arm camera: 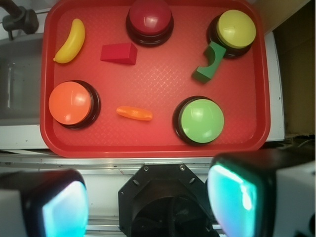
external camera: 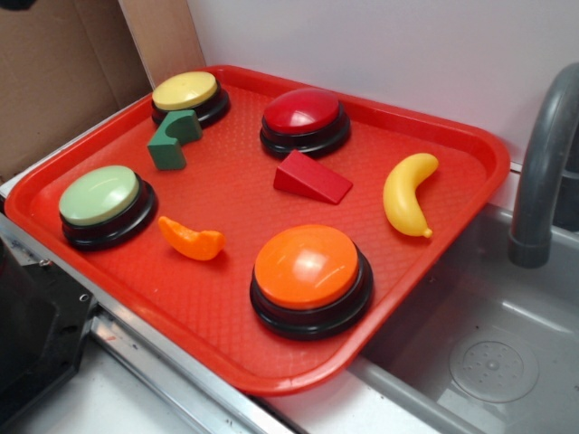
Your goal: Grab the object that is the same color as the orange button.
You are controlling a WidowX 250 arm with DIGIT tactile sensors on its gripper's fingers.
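A small glossy orange crescent, the object (external camera: 192, 240) (arm camera: 134, 113), lies on the red tray (external camera: 226, 307) (arm camera: 158, 145) between the green-topped button and the big orange button (external camera: 310, 278) (arm camera: 72, 104). In the wrist view my gripper (arm camera: 148, 200) hangs high above the table's near edge, well short of the tray. Its two fingers (arm camera: 59, 207) stand wide apart with teal pads and nothing between them. The exterior view does not show the gripper.
Also on the tray: a red-domed button (external camera: 305, 120), a yellow-topped button (external camera: 189, 96), a green-topped button (external camera: 104, 203), a red wedge (external camera: 310, 177), a yellow banana (external camera: 408, 193) and a green arch block (external camera: 174, 141). A grey sink (external camera: 488, 353) with a tap (external camera: 543, 163) lies to the right. The black robot base (arm camera: 165, 202) sits below the gripper.
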